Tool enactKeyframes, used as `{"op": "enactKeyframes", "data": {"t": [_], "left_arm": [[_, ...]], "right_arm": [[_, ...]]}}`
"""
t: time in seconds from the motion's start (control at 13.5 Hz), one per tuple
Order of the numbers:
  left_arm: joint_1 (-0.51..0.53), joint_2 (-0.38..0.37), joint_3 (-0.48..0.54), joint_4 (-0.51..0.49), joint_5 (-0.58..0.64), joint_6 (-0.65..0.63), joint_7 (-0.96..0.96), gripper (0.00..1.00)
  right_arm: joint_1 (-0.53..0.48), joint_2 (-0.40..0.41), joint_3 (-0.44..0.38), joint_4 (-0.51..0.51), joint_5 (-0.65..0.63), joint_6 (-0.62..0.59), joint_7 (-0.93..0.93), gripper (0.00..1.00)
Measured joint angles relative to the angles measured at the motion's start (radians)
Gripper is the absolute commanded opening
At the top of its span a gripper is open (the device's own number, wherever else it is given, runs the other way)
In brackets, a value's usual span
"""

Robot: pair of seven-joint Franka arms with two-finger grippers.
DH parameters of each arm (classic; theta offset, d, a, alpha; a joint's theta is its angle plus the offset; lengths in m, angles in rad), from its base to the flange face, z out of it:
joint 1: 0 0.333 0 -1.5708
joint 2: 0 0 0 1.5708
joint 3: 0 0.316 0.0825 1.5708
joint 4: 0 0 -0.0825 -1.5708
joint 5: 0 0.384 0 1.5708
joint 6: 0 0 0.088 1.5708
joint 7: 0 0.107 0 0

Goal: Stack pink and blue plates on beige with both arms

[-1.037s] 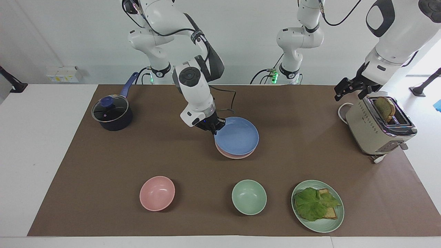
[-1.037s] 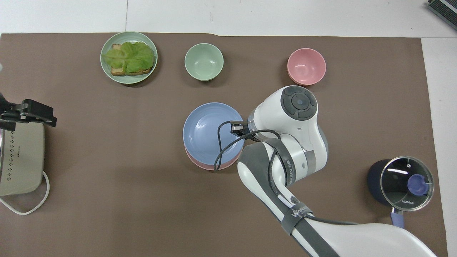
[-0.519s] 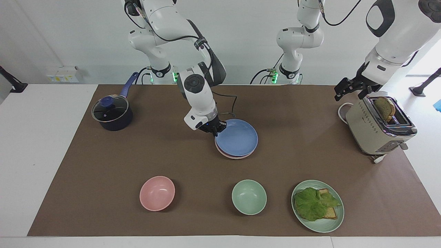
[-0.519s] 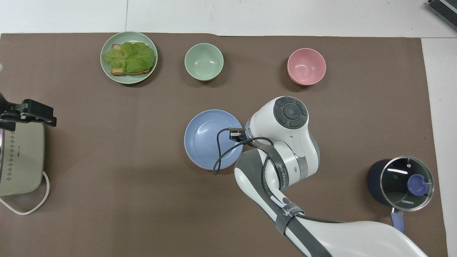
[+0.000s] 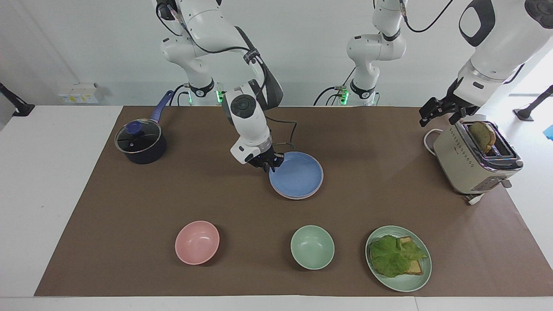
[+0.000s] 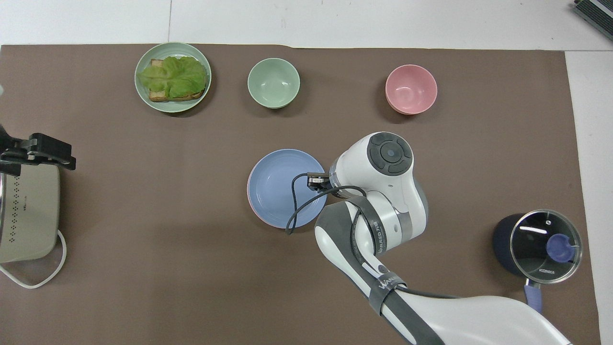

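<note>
Facing view is showing the blue plate (image 5: 297,174) lying on the pink plate (image 5: 298,196) mid-table, only a thin pink rim peeking out beneath; no beige plate is showing; right gripper (image 5: 268,163) is sitting at the blue plate's rim, and whether it is gripping I cannot tell; left gripper (image 5: 440,113) is waiting spread wide over the toaster (image 5: 468,166).

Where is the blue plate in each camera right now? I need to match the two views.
Facing view: blue plate at mid-table, atop the stack, right gripper at its rim.
Overhead view: blue plate at centre, beside the right arm's wrist.
Shared landmark: the green bowl, farther from the robots than the plate.
</note>
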Motion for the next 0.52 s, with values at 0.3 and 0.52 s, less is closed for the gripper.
{"op": "enactKeyframes", "data": {"t": [0.3,0.52], "left_arm": [[0.0,0.0,0.0,0.0,0.0,0.0,0.0,1.0],[0.0,0.0,0.0,0.0,0.0,0.0,0.0,1.0]], "right_arm": [[0.001,-0.005,0.0,0.007,0.0,0.0,0.0,1.0],[-0.006,-0.056,-0.012,0.022,-0.019,-0.035,0.0,1.0]]}}
